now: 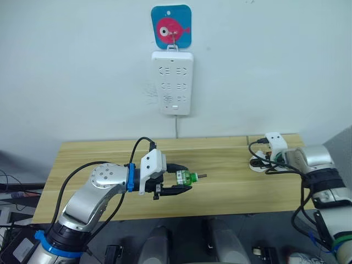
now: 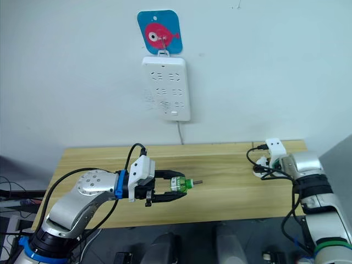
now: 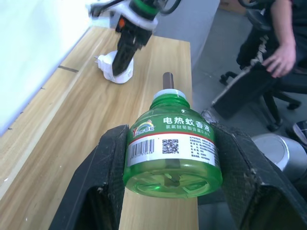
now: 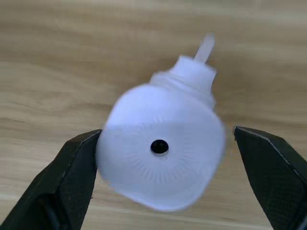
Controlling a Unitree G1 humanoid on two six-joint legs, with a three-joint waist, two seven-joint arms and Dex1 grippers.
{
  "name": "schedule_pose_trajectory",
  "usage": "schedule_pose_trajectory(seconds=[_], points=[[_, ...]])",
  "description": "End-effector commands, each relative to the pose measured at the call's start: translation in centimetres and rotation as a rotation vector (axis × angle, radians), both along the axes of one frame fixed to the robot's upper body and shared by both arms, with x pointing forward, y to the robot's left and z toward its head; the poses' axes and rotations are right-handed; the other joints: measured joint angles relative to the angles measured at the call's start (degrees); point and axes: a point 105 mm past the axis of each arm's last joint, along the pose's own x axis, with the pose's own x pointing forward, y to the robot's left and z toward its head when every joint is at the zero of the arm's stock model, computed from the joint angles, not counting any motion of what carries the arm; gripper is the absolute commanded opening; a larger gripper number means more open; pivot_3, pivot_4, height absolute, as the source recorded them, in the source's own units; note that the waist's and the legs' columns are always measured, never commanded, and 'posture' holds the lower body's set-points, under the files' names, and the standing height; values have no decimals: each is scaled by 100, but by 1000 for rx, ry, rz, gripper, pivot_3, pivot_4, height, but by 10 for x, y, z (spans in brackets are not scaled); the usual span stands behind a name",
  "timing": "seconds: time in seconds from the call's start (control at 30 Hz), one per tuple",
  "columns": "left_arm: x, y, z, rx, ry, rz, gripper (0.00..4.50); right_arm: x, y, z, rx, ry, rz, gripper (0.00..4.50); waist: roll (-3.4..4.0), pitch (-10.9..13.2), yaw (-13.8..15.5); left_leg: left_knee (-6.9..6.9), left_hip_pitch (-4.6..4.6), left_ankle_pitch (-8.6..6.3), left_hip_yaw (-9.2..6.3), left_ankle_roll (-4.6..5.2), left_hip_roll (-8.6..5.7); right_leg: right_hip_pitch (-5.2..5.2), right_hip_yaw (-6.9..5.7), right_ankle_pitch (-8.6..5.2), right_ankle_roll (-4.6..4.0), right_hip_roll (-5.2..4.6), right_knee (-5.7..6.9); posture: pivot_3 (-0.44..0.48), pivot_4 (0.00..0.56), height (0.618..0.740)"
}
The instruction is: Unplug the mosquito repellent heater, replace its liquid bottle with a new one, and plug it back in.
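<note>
1. The mosquito repellent heater (image 4: 163, 148) lies on the wooden table (image 1: 231, 190) at about 3 o'clock, vent hole toward the right gripper (image 4: 165, 179), whose fingers stand open around it.
2. The left gripper (image 3: 168, 167) clamps a green liquid bottle (image 3: 171, 148); its long axis is horizontal, wick toward 3 o'clock.
3. A white power strip (image 1: 176, 82) hangs on the wall at 12 o'clock.

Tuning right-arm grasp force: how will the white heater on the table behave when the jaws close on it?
The heater looks like smooth, rounded plastic, so it may slip or squirt out of a loose pinch. It seems small and hollow, probably light, likely to skid on the wooden table. The right gripper is open around it, one finger touching.
</note>
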Motion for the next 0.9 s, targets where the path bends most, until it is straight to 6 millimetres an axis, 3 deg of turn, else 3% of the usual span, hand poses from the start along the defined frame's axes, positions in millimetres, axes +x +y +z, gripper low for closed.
schedule_pose_trajectory(seconds=[0.03,0.1,0.2,0.33,0.5,0.83,0.9], points=[[10,4,8,-96,-38,95,2291,-24,20,62,77,-185,115,4500,1,0,-5,1,-10,0,-9,0,1,-5,-2,0,0,-1,-2,-126,239,730],[15,4,10,-154,-53,148,2291,-52,55,85,218,-282,262,4500,-1,-1,-12,2,-27,0,-29,-1,4,-11,-14,0,0,-1,-5,-135,238,730],[17,1,14,-210,-103,180,2291,-83,90,98,390,-387,367,4500,-1,-1,-49,1,-24,0,-35,-1,11,-9,-16,0,0,6,-3,-164,236,730],[18,-5,26,-296,-193,200,2291,-108,134,110,659,-515,431,4500,-1,-1,-124,3,-7,2,-24,-5,6,2,-4,0,1,7,6,-189,228,730],[18,-14,39,-346,-292,180,2291,-108,169,110,917,-502,382,4500,-9,-6,-195,7,16,9,-7,-15,2,17,-1,1,1,7,7,-198,211,730],[22,-20,48,-370,-354,184,2291,-95,202,123,1062,-482,426,4500,-8,-9,-272,1,21,9,-4,-15,2,10,-3,1,1,9,22,-166,188,730],[21,-22,49,-372,-356,179,2291,-94,208,124,1080,-469,439,4136,-8,-10,-287,1,21,9,-5,-15,2,10,-3,1,1,10,23,-163,187,730]])
